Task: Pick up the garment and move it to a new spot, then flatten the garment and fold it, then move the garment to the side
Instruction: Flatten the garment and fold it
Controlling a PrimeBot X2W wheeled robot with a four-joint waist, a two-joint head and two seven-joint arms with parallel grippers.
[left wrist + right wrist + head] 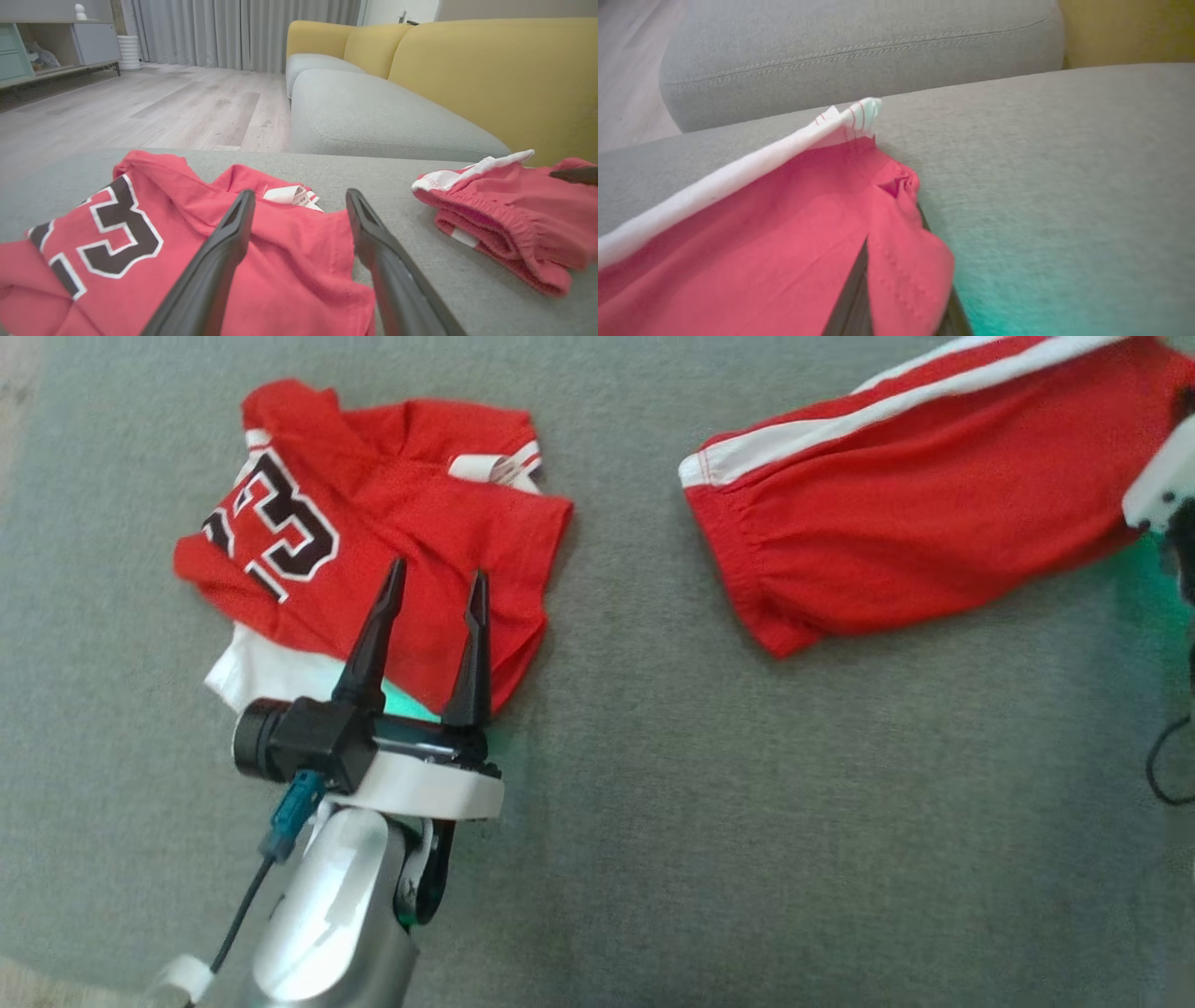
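Observation:
A red garment [896,513], shorts with white side stripes, lies on the grey cushion at the upper right. My right gripper [896,242] is shut on its right end, with red cloth draped over the dark fingers [852,289]. The right gripper's white wrist [1162,485] sits at the right edge of the head view, and one of its dark fingers [577,175] rests on the shorts. A red jersey [373,532] with a dark number lies crumpled at the left. My left gripper [437,581] hovers over the jersey's near edge, open and holding nothing.
The work surface is a grey cushion [700,803]. A yellow-backed sofa [467,70] with grey seats stands beyond it, with wooden floor [140,102] to the left. A black cable [1162,765] hangs at the right edge.

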